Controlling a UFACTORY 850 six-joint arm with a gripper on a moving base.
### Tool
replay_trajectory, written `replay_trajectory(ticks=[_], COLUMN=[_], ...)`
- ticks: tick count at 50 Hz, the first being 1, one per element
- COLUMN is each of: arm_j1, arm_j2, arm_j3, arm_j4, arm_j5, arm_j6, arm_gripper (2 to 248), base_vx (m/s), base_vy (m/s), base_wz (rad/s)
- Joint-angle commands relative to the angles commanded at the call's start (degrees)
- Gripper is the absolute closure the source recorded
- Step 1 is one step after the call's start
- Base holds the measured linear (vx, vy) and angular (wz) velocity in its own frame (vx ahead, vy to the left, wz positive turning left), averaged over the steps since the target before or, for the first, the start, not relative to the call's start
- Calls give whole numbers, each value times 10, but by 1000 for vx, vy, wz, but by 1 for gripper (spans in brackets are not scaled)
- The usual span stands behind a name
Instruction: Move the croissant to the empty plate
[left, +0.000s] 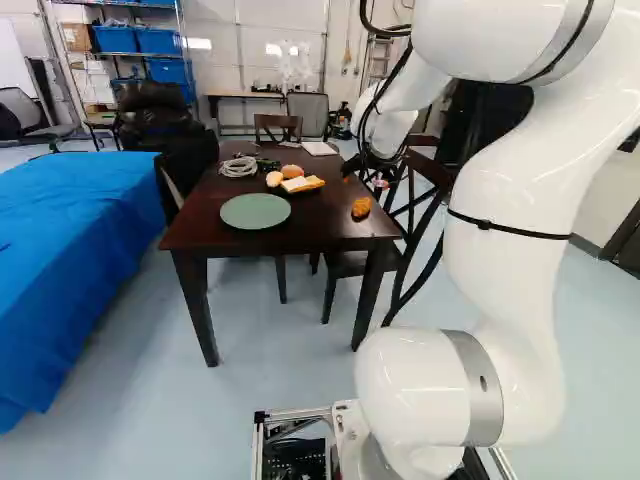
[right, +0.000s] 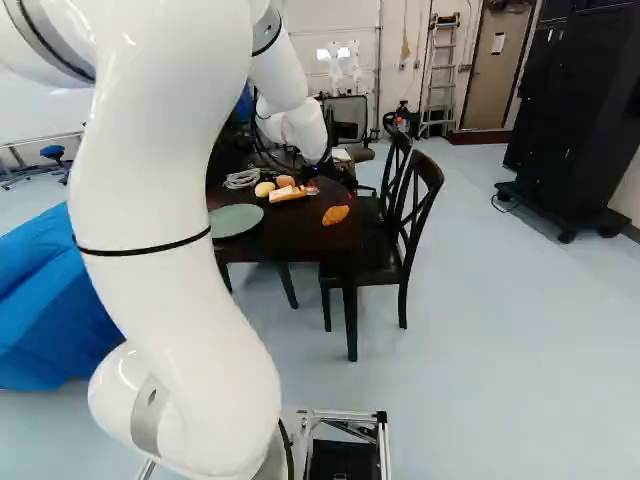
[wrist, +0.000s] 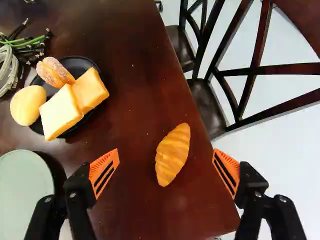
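My gripper (left: 363, 181) hangs over the right part of the dark table in the left base view. In the wrist view the gripper (wrist: 165, 162) is open, its orange pads wide apart on either side of the croissant (wrist: 173, 154), touching nothing. The croissant (left: 361, 207) lies on the bare tabletop near the table's right edge, seen too in the right base view. The empty pale green plate (left: 255, 211) rests on the table to the croissant's left; in the wrist view part of this plate (wrist: 24, 192) shows beyond one finger.
A black plate (wrist: 80, 62) holds bread slices, a bun and a sugared pastry. Coiled cable (left: 238, 167) lies behind it. Wooden chairs (right: 415, 205) stand along the table's (left: 320, 231) right side. A blue-covered surface (left: 70, 220) is at the left.
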Motion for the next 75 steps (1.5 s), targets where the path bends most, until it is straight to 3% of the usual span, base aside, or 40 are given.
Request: replay_trajectory(ticks=[8, 30, 54, 75], arm_j1=[2, 2, -4, -4], arm_j2=[-15, -46, -70, -77], arm_j3=[-18, -57, -87, -96], arm_j4=[0, 0, -20, -28], arm_j5=[-32, -116, -124, -141], arm_j6=[23, 151, 295, 295], arm_gripper=[3, 3, 3, 3], base_vx=[0, 0, 0, 0], base_vy=[0, 0, 0, 0], base_wz=[0, 0, 0, 0])
